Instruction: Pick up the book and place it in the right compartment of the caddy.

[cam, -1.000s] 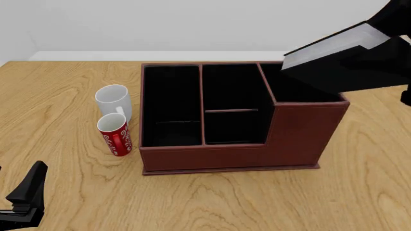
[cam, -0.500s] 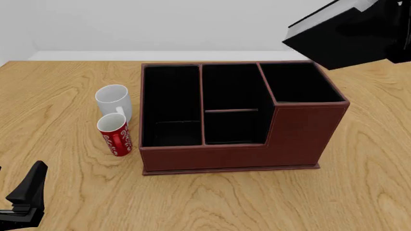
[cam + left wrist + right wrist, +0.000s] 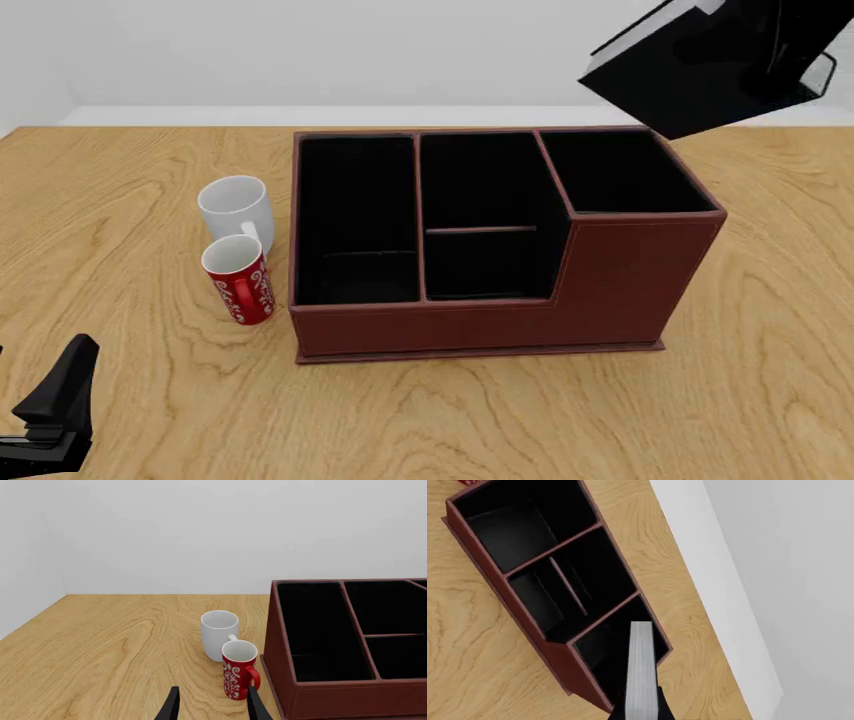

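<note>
Lifted higher than half a second ago, book [image 3: 694, 75] now tilted in the air above and just beyond the right compartment [image 3: 621, 172] of the caddy [image 3: 507, 320], clamped in the right gripper [image 3: 642, 715]. Raised clear of the tall walls; lowering and release not yet done. Left gripper [image 3: 211, 707] parked at near left, fingers apart, holding nothing. White mug [image 3: 238, 208] and red mug [image 3: 239, 280] left of caddy, well out of the way.
</note>
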